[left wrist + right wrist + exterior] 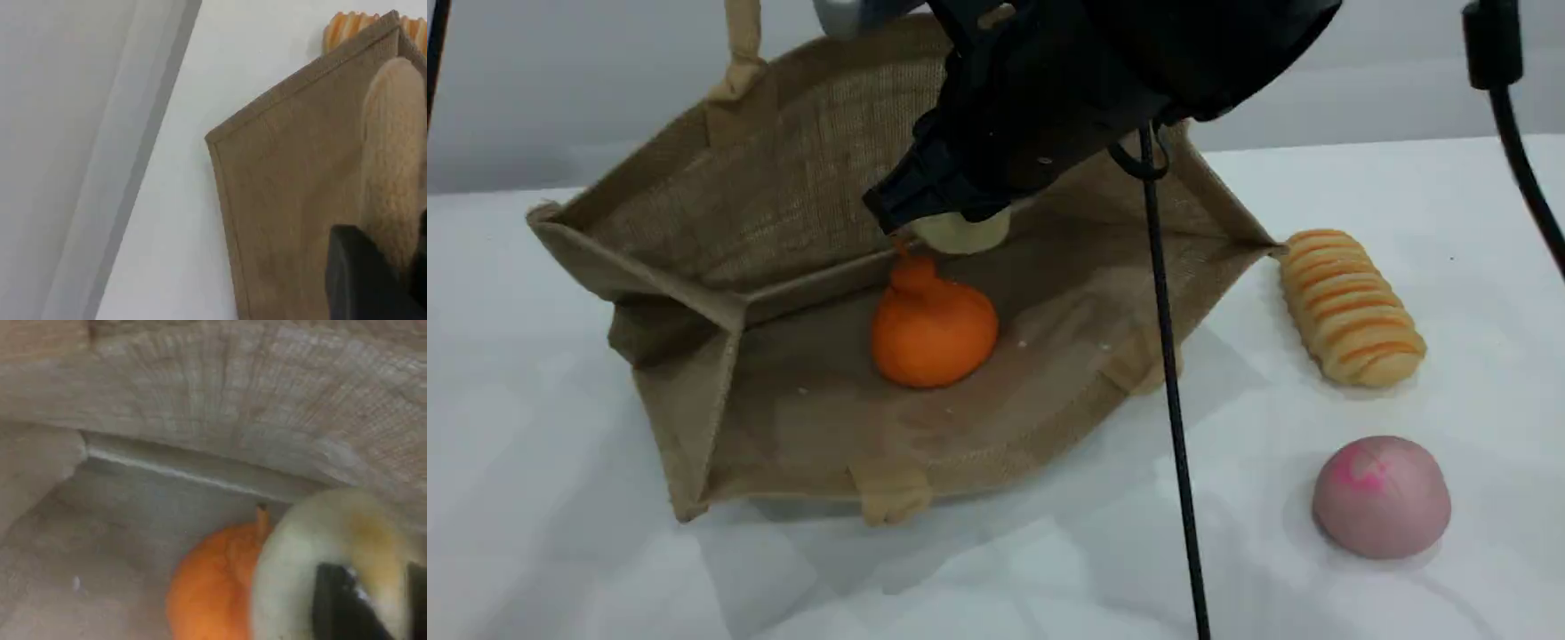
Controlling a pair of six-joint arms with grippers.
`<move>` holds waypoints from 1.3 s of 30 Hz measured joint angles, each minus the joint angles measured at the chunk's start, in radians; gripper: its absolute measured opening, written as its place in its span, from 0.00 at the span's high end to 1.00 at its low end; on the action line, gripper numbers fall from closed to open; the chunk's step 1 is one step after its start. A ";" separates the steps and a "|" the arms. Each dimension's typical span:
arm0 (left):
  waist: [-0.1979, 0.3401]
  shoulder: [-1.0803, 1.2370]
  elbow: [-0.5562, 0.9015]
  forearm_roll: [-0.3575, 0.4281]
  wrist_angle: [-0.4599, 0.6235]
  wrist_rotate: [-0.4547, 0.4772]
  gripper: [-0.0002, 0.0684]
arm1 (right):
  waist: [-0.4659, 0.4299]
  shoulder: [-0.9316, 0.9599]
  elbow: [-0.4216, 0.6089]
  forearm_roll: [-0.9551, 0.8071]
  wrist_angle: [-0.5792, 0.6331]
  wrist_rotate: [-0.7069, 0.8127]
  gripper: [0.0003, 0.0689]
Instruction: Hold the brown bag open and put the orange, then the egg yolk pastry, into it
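Now the right hand (950, 222), clamped on the small round cream-coloured egg yolk pastry (965, 235), hangs inside the tan-brown woven jute bag (720, 204), just behind and above the bright knobby orange (932, 336) lying there, while the left hand (373, 280) pinches shut a beige rope-like handle (393, 167).

One gripper clamping, the other reaching down.
The left gripper (363, 280) is pinching shut on the handle (393, 167) of the brown bag (287, 200); the right arm (1138, 53) is slanting down, the right gripper (929, 213) touching the egg yolk pastry (963, 235), grip unclear.
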 joint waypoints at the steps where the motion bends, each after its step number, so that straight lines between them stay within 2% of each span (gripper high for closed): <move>1: 0.000 0.000 0.000 0.000 0.000 0.000 0.87 | 0.000 0.003 -0.003 0.011 0.001 0.000 0.71; 6: 0.000 -0.001 0.000 0.000 0.000 0.000 0.87 | 0.000 0.003 -0.003 0.073 0.003 0.001 0.32; 8: 0.000 -0.001 0.000 -0.001 0.000 0.000 0.87 | 0.000 0.003 -0.003 0.073 0.000 0.001 0.20; 10: 0.000 -0.001 0.000 -0.001 0.000 0.000 0.87 | 0.000 -0.001 -0.002 0.073 -0.002 -0.009 0.13; 19: 0.000 -0.002 0.000 -0.001 0.000 0.000 0.87 | 0.000 -0.110 0.041 0.247 -0.038 -0.251 0.17; 22: 0.000 -0.002 0.000 -0.001 0.000 0.000 0.87 | 0.000 -0.168 0.080 0.349 -0.123 -0.321 0.17; 25: 0.000 -0.002 0.000 -0.001 0.000 0.000 0.87 | 0.000 -0.220 0.097 0.466 -0.237 -0.328 0.17; 28: 0.000 -0.002 0.000 -0.001 0.000 0.000 0.87 | -0.001 -0.254 0.104 0.525 -0.332 -0.328 0.17; 30: 0.000 -0.002 0.000 -0.005 0.000 0.000 0.87 | -0.001 -0.271 0.104 0.528 -0.352 -0.328 0.17; 33: 0.000 -0.002 0.000 -0.023 0.000 0.000 0.87 | -0.004 -0.284 0.101 0.523 -0.345 -0.328 0.17; 39: 0.000 -0.002 0.000 -0.025 0.000 0.000 0.87 | -0.092 -0.284 0.098 0.520 -0.144 -0.328 0.17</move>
